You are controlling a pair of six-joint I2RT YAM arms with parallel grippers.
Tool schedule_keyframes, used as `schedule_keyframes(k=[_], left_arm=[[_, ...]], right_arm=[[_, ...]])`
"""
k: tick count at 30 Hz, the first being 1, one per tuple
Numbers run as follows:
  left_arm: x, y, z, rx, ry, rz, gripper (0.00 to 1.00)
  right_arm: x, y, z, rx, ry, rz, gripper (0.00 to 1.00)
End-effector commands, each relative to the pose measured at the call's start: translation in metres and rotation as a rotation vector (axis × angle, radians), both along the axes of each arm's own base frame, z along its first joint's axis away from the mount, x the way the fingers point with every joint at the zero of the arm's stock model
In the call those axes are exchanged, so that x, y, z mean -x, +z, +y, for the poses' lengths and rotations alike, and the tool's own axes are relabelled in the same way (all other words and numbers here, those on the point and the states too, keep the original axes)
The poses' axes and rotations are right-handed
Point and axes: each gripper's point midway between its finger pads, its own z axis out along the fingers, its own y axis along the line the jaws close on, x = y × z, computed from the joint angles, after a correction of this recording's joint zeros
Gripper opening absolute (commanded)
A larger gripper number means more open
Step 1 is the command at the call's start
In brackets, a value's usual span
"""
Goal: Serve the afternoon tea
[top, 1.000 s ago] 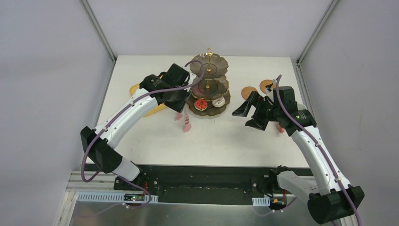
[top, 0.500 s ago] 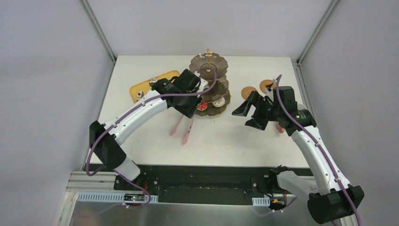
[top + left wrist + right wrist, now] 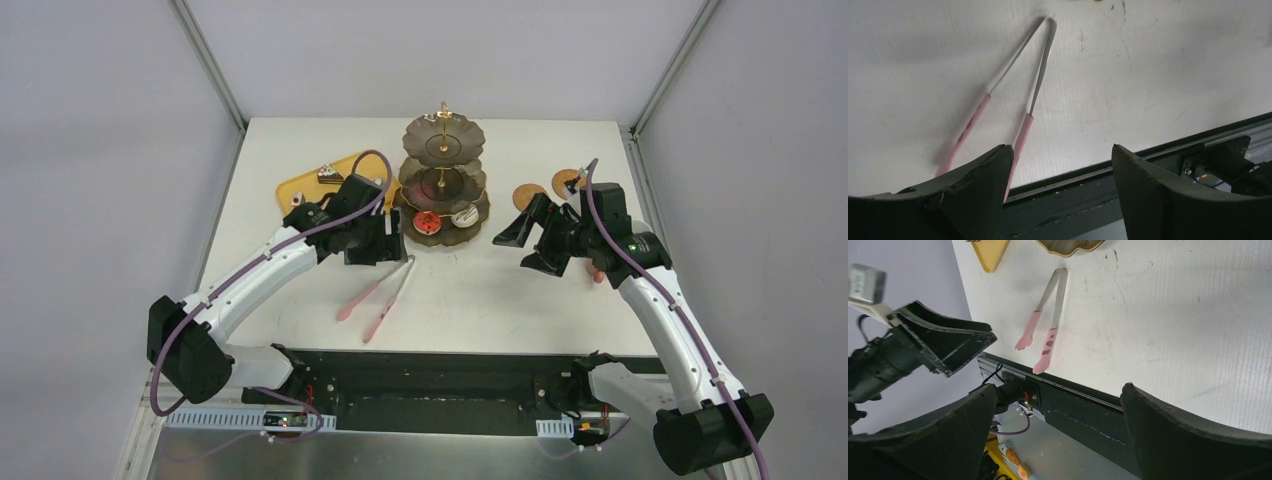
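- Reads as the cake-loading step: small cakes point(image 3: 428, 222) already sit on the lowest tier of the stand point(image 3: 462, 138), with more waiting on the yellow tray point(image 3: 300, 186).
- Shows the left claw point(image 3: 388, 240) with fingers spread apart and nothing between them.
- Finds the tongs point(image 3: 1048, 345) lying flat and loose on the table point(image 3: 480, 290), just below and ahead of that claw, hinge end farthest out. In the wrist view one pink tip runs behind the edge of a finger; cannot tell whether it touches.
- Puts the stand just beside the left claw, on the side toward the other arm and a little beyond. Puts the tray on the opposite side, partly hidden by the arm.
- Calls next, most likely, for coming down over the tongs and closing across both blades partway along, so that a squeeze works the tips. Then a swing over to the tray for another cake.
- Warrants care: thin, springy metal on a smooth top, apt to skid or twist if caught off-centre.
- Shows the right claw point(image 3: 524, 248) gaping wide and empty above the table, the stand ahead of its fingertips and apart from them.
- Places the two coasters point(image 3: 527, 194) near that claw, off to one side and beyond, with nothing standing on them.
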Motion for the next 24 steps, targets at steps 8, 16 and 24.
schedule_keyframes(k=[8,16,24], left_arm=[[0.024,-0.081,0.016,0.195,0.774,0.316,0.50],[0.010,-0.116,0.042,0.126,0.915,0.216,0.35],[-0.030,-0.148,0.082,-0.013,0.890,0.232,0.39]], right_arm=[[-0.002,-0.001,0.001,-0.003,0.011,-0.008,0.99],[0.002,0.000,-0.001,-0.002,0.005,-0.012,0.99],[0.002,0.003,-0.003,0.006,0.005,-0.024,0.99]])
